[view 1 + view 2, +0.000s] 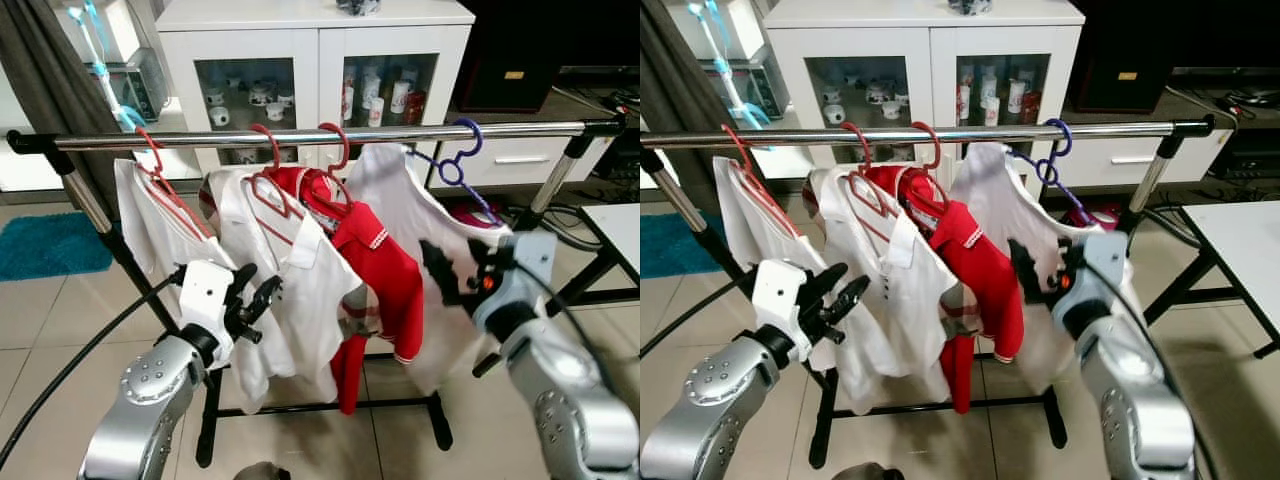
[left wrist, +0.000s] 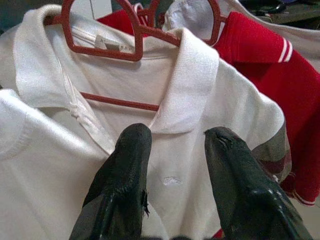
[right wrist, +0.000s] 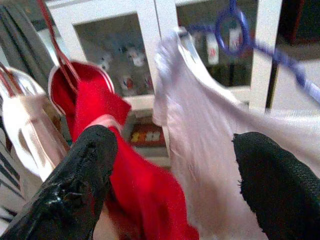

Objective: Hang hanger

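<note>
A purple hanger (image 1: 462,152) hooks over the chrome rail (image 1: 300,137) near its right end and carries a white shirt (image 1: 405,215). My right gripper (image 1: 455,268) stands open just in front of that shirt, with nothing between its fingers (image 3: 85,175). To the left hang a red polo (image 1: 375,260) and two white polos (image 1: 285,260) on red hangers (image 1: 268,150). My left gripper (image 1: 255,292) is open and empty, and it points at the middle white polo's collar (image 2: 187,85).
A white glass-door cabinet (image 1: 320,40) with mugs stands behind the rack. A teal rug (image 1: 50,245) lies at the far left. A white table (image 1: 620,230) sits at the right. The rack's black legs (image 1: 210,420) cross the tiled floor, and a black cable (image 1: 70,370) trails left.
</note>
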### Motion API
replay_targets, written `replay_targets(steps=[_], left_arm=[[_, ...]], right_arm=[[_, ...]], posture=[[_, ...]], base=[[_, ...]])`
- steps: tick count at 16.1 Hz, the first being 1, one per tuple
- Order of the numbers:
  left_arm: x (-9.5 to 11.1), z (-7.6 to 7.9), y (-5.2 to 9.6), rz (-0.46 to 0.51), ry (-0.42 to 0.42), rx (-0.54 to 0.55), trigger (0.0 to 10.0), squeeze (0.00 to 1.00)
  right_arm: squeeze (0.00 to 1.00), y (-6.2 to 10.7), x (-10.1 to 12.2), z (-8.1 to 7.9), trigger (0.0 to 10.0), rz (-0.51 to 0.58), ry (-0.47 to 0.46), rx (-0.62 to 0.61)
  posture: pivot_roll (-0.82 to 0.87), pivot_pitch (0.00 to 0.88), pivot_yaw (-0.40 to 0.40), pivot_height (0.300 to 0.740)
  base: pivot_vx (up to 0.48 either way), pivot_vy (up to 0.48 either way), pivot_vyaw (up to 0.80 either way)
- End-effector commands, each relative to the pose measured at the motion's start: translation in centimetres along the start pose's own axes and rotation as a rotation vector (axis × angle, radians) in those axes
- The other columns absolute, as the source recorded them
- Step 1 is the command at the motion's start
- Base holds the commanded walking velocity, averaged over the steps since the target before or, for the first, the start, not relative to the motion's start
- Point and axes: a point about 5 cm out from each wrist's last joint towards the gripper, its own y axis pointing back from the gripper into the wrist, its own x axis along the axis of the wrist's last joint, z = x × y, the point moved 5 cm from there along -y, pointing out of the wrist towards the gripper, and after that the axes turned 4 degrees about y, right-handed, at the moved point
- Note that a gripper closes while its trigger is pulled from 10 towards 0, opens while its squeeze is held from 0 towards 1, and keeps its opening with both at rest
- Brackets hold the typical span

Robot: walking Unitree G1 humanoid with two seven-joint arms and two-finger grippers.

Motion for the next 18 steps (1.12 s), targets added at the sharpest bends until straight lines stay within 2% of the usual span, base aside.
replay_targets(steps=[1, 3, 5, 6, 8, 9, 10, 11, 15, 18], left_arm=[[0.0, 0.1, -0.5, -0.012, -0.012, -0.004, 10.0, 0.00], [-0.5, -0.7, -0.8, -0.023, 0.006, 0.043, 10.0, 0.00], [-0.9, -1.5, -1.1, -0.007, 0.062, 0.093, 10.0, 0.00], [-1.1, -1.5, -1.1, -0.005, 0.066, 0.098, 10.0, 0.00], [-0.9, -1.0, -0.9, 0.014, 0.029, 0.066, 10.0, 0.00], [-0.5, -0.8, -1.0, 0.041, 0.028, 0.066, 10.0, 0.00], [0.2, -0.7, -1.1, 0.064, 0.017, 0.062, 10.0, 0.00], [1.1, -0.4, -1.3, 0.096, -0.004, 0.050, 10.0, 0.00], [3.7, -0.6, -1.7, 0.174, 0.036, 0.054, 10.0, 0.00], [3.9, -1.6, -1.0, 0.185, 0.037, 0.106, 10.0, 0.00]], right_arm=[[0.00, -0.1, 0.0, 0.3, 10.0, 0.006, 0.000, -0.026], [0.00, -0.1, -0.5, 0.7, 10.0, -0.001, 0.015, -0.046], [0.00, -0.2, -1.5, 0.5, 10.0, -0.015, 0.017, -0.040], [0.00, -0.3, -2.0, 0.4, 10.0, -0.027, 0.014, -0.037], [0.00, -0.5, -1.4, -0.4, 10.0, 0.002, 0.015, -0.006], [0.00, -0.3, -1.1, -0.5, 10.0, 0.028, -0.003, 0.013], [0.00, -0.1, -0.8, -0.8, 10.0, 0.054, -0.058, 0.036], [0.00, 0.3, -0.6, -1.5, 10.0, 0.074, -0.063, 0.087], [0.00, 1.0, 0.1, -2.5, 10.0, 0.112, -0.067, 0.131], [0.00, 1.8, 1.0, -2.7, 10.0, 0.140, -0.079, 0.128]], posture=[[-0.09, 0.000, 0.061, 0.740], [-0.08, 0.000, 0.078, 0.740], [-0.08, 0.000, 0.083, 0.740], [-0.09, 0.000, 0.080, 0.740], [-0.10, 0.000, 0.089, 0.740], [-0.10, 0.000, 0.087, 0.740], [-0.10, 0.000, 0.089, 0.740], [-0.10, 0.000, 0.094, 0.740], [-0.10, 0.000, 0.096, 0.740], [-0.10, 0.000, 0.082, 0.740]], base=[[0.000, 0.000, 0.00], [0.000, 0.000, 0.00], [0.000, 0.000, 0.00], [0.000, 0.000, 0.00], [0.000, 0.000, 0.80], [0.000, 0.000, 0.80], [0.000, 0.000, 0.80], [0.000, 0.000, 0.80], [0.000, 0.000, 0.80], [0.000, 0.000, 0.80]])
